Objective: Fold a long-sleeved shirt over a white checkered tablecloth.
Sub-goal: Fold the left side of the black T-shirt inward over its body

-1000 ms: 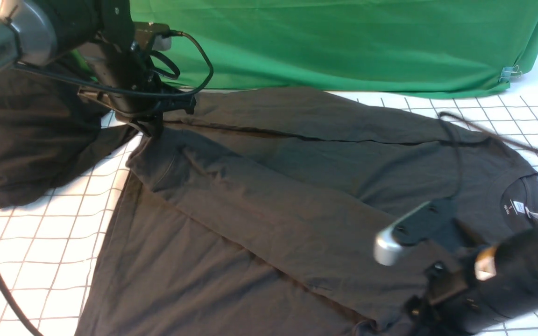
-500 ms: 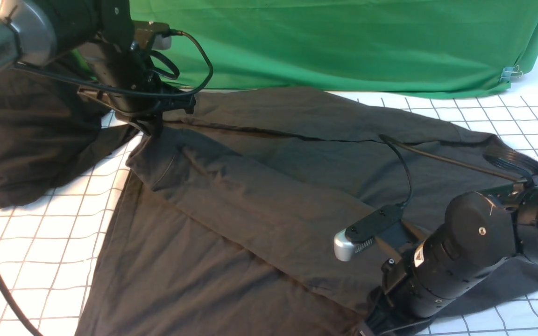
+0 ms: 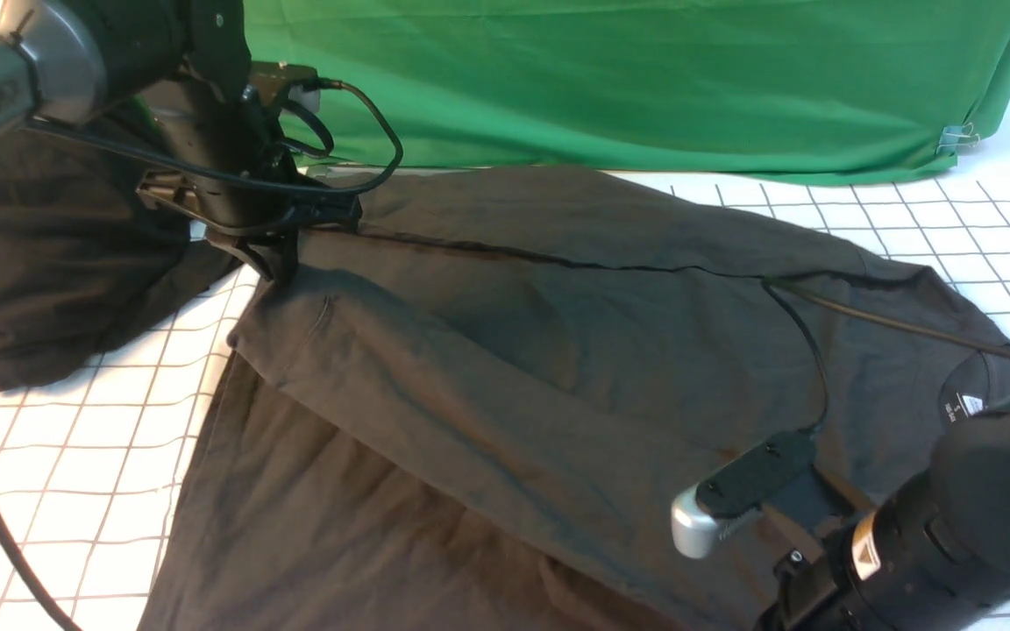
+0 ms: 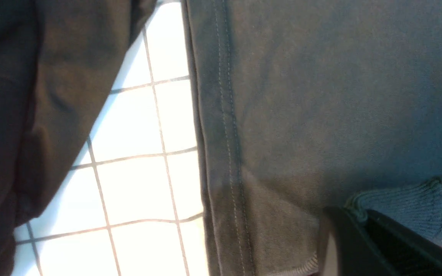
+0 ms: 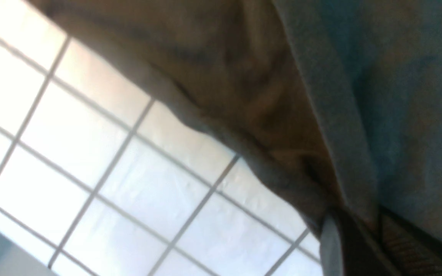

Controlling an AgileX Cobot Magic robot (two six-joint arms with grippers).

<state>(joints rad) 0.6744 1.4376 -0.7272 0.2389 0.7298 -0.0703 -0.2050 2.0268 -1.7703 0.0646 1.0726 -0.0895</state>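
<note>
From the front, one long-sleeved shirt (image 3: pixel 514 368) lies spread across the one white checkered tablecloth (image 3: pixel 75 456). One green fabric (image 3: pixel 645 79) hangs behind it and one blacker heap of cloth (image 3: pixel 49 245) sits at the left. The left gripper (image 3: pixel 281 258) is holding up the shirt's far left corner.

In the left wrist view, its jaws are clamped on the shirt at one ribbed cuff (image 4: pixel 405 203).

In the right wrist view, the right gripper (image 5: pixel 359 230) is clenched on a fold of the shirt's edge, above the grid.
</note>
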